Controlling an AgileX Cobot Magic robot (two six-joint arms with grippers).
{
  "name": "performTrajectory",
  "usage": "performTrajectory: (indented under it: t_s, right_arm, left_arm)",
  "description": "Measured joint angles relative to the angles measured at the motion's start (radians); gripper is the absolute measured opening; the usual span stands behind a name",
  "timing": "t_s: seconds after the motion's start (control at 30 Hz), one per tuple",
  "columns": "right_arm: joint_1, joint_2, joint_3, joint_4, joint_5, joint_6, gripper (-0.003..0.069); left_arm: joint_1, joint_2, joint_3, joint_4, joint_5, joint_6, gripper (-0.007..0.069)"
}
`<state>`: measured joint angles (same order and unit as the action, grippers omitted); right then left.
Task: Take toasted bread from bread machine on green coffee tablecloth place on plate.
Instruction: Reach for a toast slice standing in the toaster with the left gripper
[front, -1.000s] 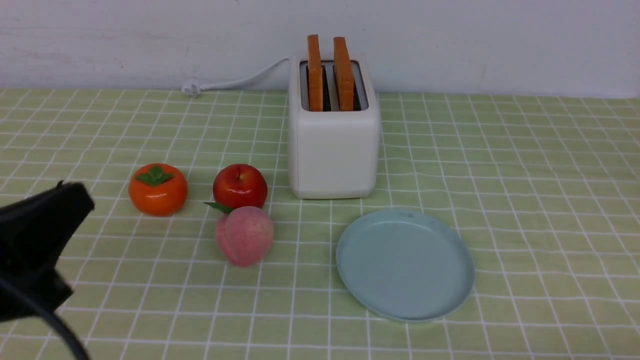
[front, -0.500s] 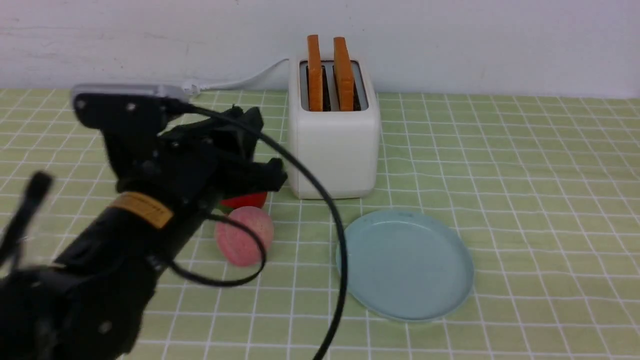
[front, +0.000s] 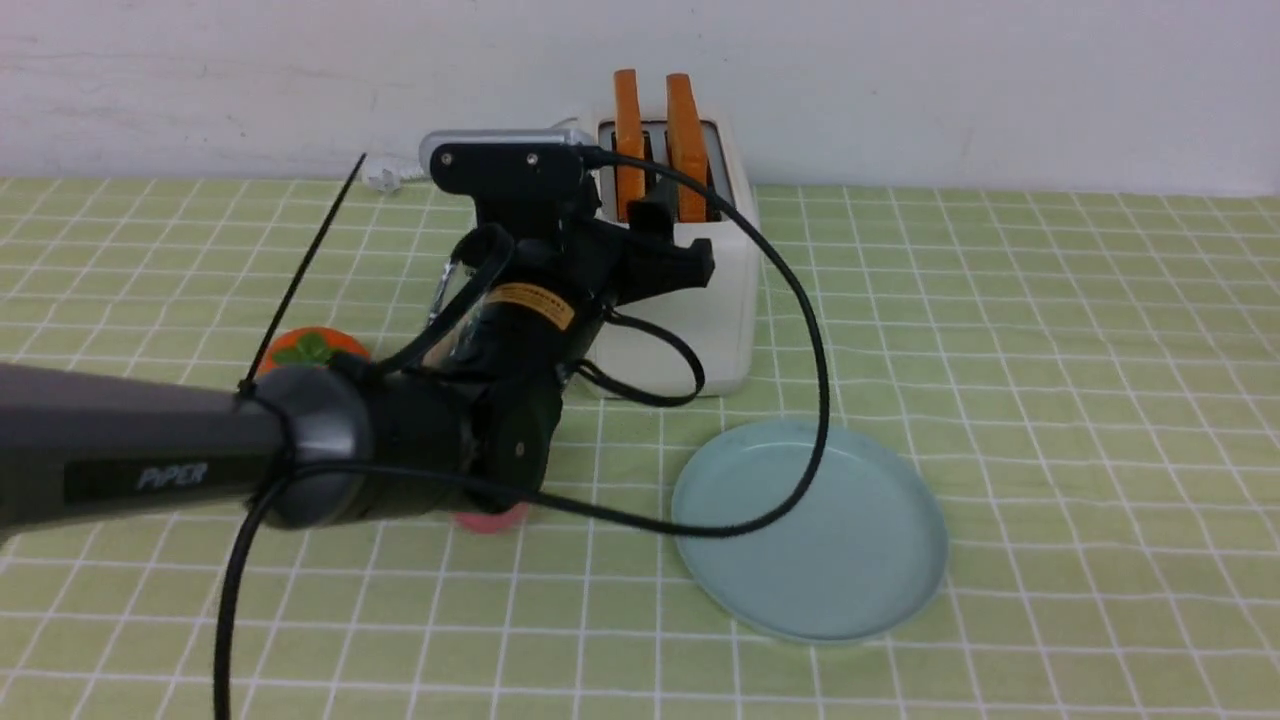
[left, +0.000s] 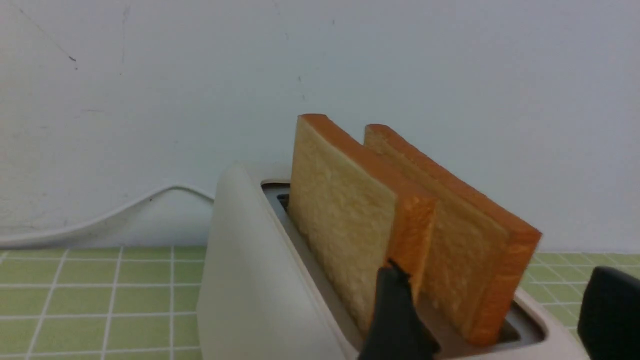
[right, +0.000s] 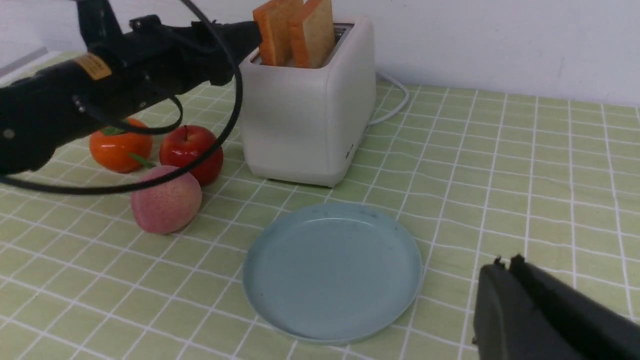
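Two slices of toasted bread (front: 627, 140) (front: 683, 140) stand upright in the cream bread machine (front: 700, 330) at the back of the green coffee tablecloth (front: 1050, 400). My left gripper (front: 675, 240) is open at the near end of the machine's top. In the left wrist view one finger (left: 395, 310) stands by the near edge of one slice (left: 350, 215). The other slice (left: 465, 250) lies between the jaws, not gripped. The blue-grey plate (front: 810, 530) is bare in front. My right gripper (right: 505, 262) is shut over the cloth beside the plate (right: 332, 270), holding nothing.
An orange fruit (right: 120, 147), a red apple (right: 192, 150) and a pink peach (right: 166, 200) sit left of the bread machine (right: 305, 115), under my left arm. A white power cord (left: 100, 220) runs along the wall behind.
My left arm swung from the lower left corner up over the fruits to the bread machine, and its jaws opened. The toast, the plate and the fruits stayed put.
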<state>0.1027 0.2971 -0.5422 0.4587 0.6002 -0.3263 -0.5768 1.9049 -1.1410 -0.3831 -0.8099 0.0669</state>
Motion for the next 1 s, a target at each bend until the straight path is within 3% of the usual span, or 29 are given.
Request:
performTrajectory:
  t_s: [0.17, 0.4, 0.67, 0.93, 1.0]
  right_arm:
    - [0.0, 0.0, 0.0, 0.002, -0.003, -0.003, 0.0007]
    - [0.0, 0.0, 0.0, 0.002, -0.022, -0.004, 0.0011]
    - [0.0, 0.0, 0.0, 0.038, -0.031, -0.005, 0.0014]
    - [0.0, 0.0, 0.0, 0.064, -0.031, -0.005, 0.0022]
    - [0.0, 0.0, 0.0, 0.075, -0.031, -0.005, 0.0021]
  left_arm:
    - [0.049, 0.06, -0.113, -0.003, 0.105, 0.002, 0.0465]
    - [0.058, 0.099, -0.186, 0.053, 0.135, 0.003, 0.0466]
    - [0.066, 0.179, -0.307, 0.01, 0.149, 0.121, 0.0439]
    - [0.072, 0.23, -0.395, -0.07, 0.216, 0.215, 0.0279]
    - [0.072, 0.23, -0.397, -0.086, 0.217, 0.22, 0.0166]
